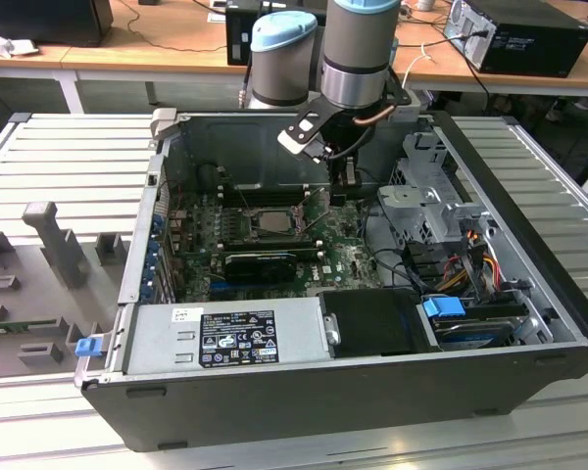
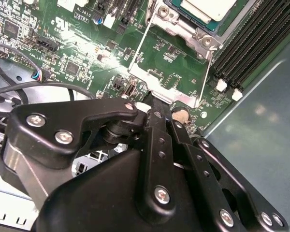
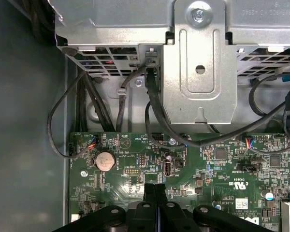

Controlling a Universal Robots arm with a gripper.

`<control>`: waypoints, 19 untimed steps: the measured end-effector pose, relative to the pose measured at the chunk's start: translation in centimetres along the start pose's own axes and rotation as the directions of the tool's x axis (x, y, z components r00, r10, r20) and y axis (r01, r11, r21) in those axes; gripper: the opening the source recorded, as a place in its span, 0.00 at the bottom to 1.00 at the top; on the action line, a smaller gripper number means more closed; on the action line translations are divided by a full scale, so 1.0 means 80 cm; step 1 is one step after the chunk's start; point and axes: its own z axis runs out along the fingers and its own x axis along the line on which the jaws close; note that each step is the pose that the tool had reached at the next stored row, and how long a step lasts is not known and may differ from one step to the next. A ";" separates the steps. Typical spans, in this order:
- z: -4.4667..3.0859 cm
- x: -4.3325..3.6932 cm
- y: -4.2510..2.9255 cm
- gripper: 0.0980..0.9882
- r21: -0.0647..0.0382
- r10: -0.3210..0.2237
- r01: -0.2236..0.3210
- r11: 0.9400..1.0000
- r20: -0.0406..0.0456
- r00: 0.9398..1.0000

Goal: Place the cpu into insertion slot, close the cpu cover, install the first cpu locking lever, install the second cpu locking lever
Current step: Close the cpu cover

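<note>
An open computer case lies on its side on a slatted table, with the green motherboard facing up.

In the exterior view, the long black graphics card (image 1: 260,262) sits across the middle of the board. Just behind it is the insertion slot (image 1: 243,221), and the cpu (image 1: 270,221) is already seated flat in it, pale top showing. To the slot's right, the gripper (image 1: 341,174) hangs low over the board, close by but not above the chip. Further right stands the metal drive cage (image 1: 421,201) with loose cables, so there is little room on that side.

In the second wrist view, the cpu cover (image 2: 170,92) stands open, tilted up off the board. Its thin side rails run from the slot towards the gripper (image 2: 155,102), and its free edge lies right at the fingertips. Whether they touch it cannot be told. The black memory slots (image 2: 251,43) and the case wall close in along one flank of the cover.

In the first wrist view, the two fingers (image 3: 149,192) are pressed together with nothing seen between them. A coin battery (image 3: 106,160) sits near them.
</note>
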 end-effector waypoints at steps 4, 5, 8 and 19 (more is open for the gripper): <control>-0.0001 0.000 -0.0023 0.01 0.000 0.000 0.000 1.000 0.000 1.000; -0.0001 0.000 -0.0024 0.01 0.000 0.000 0.000 1.000 0.000 1.000; -0.0001 0.000 -0.0025 0.01 0.000 0.000 0.000 1.000 0.000 1.000; -0.0006 0.000 -0.0111 0.01 0.000 0.000 0.000 1.000 0.000 1.000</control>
